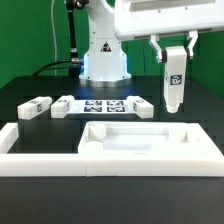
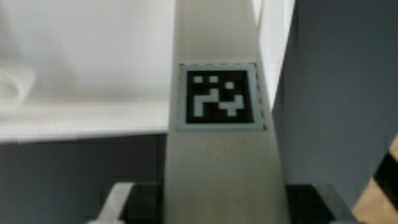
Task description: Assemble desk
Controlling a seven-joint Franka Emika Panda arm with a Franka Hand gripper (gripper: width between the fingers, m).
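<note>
The hand is clamped on 1 short white square-section plastic leg, held upright, tag visible. The wide white rimmed plastic top lies near, below the hand.

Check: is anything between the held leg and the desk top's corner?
Nothing visible. The gripper holds the leg upright above the desk top's far corner on the exterior view's right; no part stands between them.
</note>
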